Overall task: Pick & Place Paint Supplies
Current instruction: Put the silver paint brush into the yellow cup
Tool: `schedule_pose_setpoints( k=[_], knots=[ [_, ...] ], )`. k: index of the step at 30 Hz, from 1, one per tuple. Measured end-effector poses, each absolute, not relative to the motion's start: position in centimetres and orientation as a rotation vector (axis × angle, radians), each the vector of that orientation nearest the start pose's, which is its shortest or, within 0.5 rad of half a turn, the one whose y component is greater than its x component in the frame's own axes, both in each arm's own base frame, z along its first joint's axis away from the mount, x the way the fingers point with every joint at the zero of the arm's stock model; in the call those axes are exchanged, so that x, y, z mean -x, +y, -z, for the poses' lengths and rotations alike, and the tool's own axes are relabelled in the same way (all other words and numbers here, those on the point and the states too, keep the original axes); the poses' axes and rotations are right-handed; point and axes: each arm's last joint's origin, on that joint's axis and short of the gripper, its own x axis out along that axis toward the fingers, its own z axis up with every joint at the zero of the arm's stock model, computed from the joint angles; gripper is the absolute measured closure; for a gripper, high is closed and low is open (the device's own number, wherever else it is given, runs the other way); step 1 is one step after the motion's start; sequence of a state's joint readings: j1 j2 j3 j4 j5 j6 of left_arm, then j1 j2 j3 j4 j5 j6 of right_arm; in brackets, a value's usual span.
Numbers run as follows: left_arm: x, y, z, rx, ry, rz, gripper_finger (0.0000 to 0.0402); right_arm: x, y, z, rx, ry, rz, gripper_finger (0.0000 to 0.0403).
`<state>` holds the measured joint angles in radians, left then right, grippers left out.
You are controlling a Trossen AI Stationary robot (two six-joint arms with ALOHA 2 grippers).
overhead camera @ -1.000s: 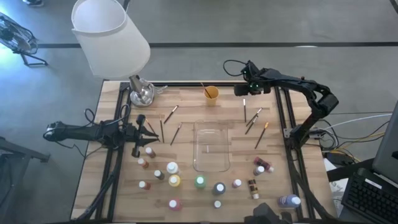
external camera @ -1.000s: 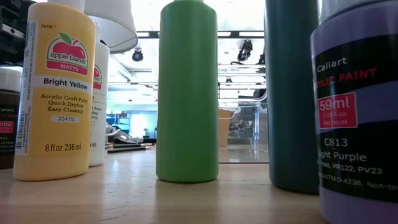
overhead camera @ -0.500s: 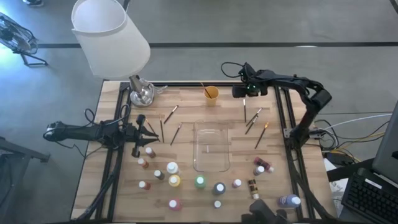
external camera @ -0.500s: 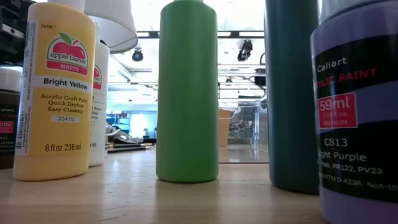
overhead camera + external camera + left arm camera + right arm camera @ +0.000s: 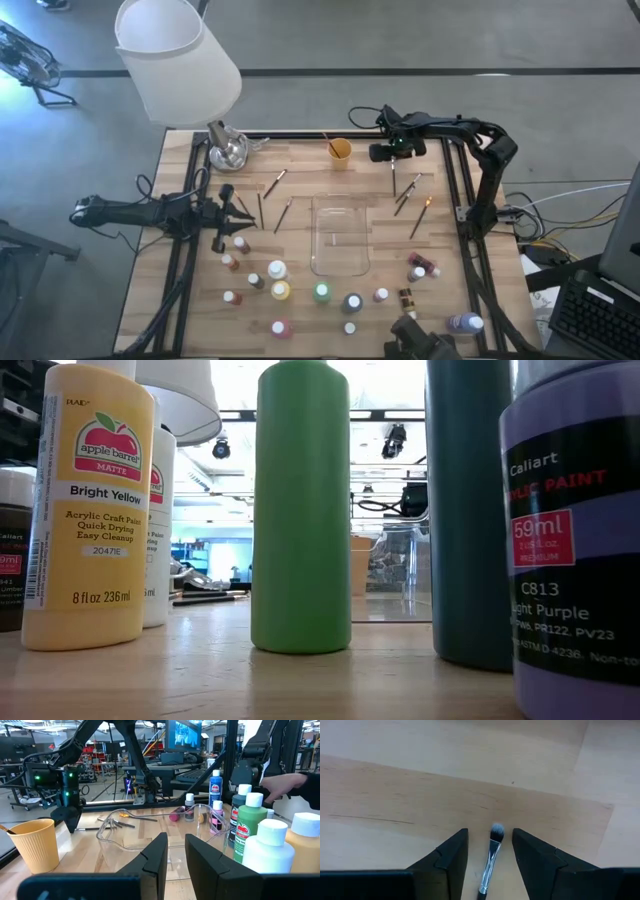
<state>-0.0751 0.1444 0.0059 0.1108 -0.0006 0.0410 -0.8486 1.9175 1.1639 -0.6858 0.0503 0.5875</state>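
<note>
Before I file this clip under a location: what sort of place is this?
Probably a robotics lab or workshop: a wooden table in a metal frame, more dark robot arms behind it, monitors and overhead lights beyond.

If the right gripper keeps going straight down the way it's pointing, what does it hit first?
Probably the brush lying between the open fingers of the right gripper, bristle end forward, then the wooden table; the gripper is only just above it.

Wood table (image 5: 300,170): bottles (image 5: 279,290), brushes (image 5: 420,216), tray (image 5: 340,236), cup (image 5: 340,150), lamp (image 5: 228,148).
</note>
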Motion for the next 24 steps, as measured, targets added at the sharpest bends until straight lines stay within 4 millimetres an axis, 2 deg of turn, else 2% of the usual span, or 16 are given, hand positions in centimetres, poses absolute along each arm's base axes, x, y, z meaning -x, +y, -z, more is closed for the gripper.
schedule_pose_setpoints(
  k=[6, 15, 24],
  knots=[
    [-10.61, -0.79, -16.44, -0.042, 0.026, 0.075, 0.0328, -22.47, -25.81, -13.64, -1.021, 1.145, 1.139, 0.0294],
    [-10.60, -0.80, -16.44, -0.042, 0.026, 0.075, 0.0328, -22.40, -25.84, -13.76, -0.984, 1.151, 1.137, 0.0384],
    [-10.60, -0.80, -16.44, -0.042, 0.026, 0.075, 0.0328, -22.35, -25.80, -13.77, -0.970, 1.162, 1.130, 0.0393]
  ],
)
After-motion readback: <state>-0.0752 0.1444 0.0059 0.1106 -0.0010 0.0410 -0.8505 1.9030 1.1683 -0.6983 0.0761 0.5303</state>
